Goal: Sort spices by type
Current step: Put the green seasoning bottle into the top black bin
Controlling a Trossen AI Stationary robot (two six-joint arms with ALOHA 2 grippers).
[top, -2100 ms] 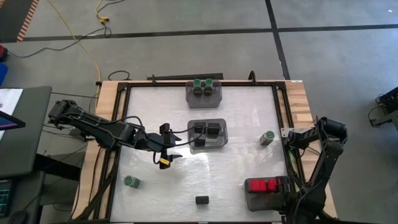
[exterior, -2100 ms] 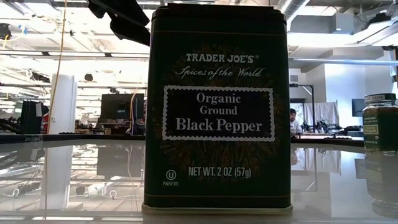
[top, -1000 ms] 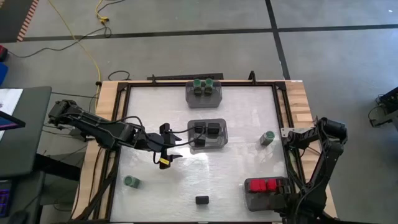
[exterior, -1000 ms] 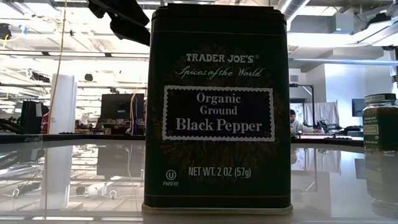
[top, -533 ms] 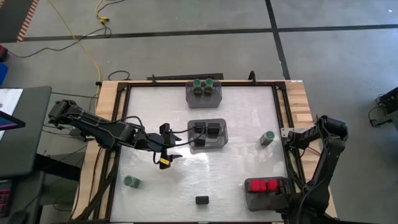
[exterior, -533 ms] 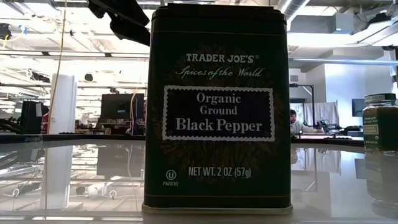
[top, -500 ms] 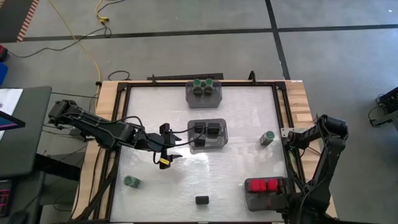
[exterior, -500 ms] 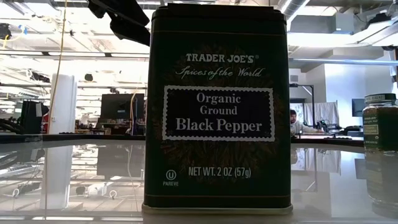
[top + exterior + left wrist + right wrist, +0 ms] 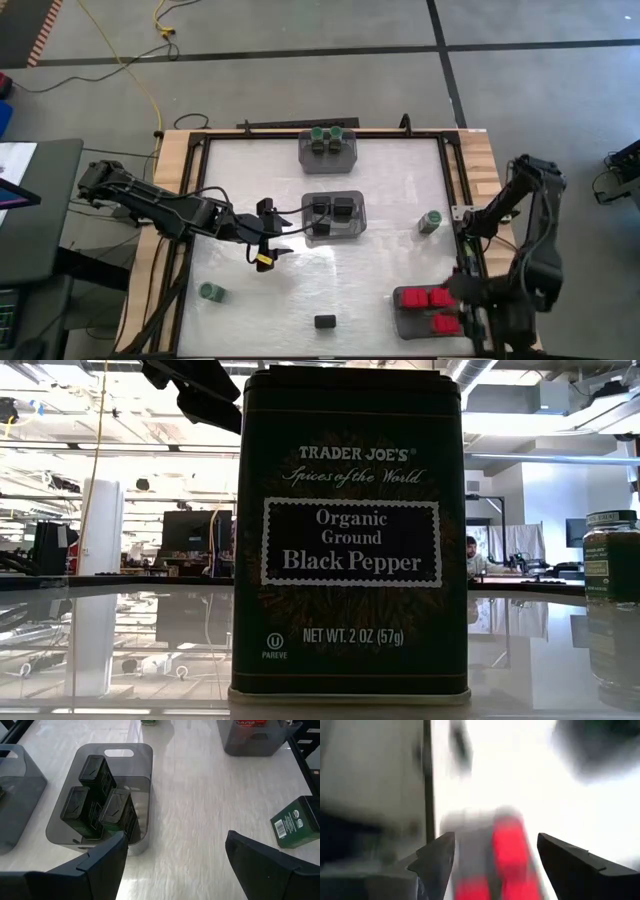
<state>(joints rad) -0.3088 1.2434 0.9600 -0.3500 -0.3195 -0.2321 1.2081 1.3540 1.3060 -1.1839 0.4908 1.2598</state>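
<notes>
Grey concrete floor surrounds the white counter (image 9: 390,250), which carries three grey bins. The far bin (image 9: 329,150) holds green-capped jars (image 9: 327,133). The middle bin (image 9: 334,216) holds three black tins (image 9: 95,795), seen from the left wrist as standing close together. The near right bin (image 9: 425,310) holds red-capped jars (image 9: 430,297).

Three spices stand loose on the counter: a green-capped jar (image 9: 211,292) near the front left, another green jar (image 9: 430,221) toward the right edge, and a black pepper tin (image 9: 324,321) at the front, which fills the low view (image 9: 350,535).

The left end effector (image 9: 280,237) hovers just left of the middle bin, its fingers (image 9: 100,860) spread wide with nothing between them. The right end effector (image 9: 462,322) is at the near right bin, over the red jars; the right wrist view is blurred, but its fingers (image 9: 432,862) stand apart, empty.
</notes>
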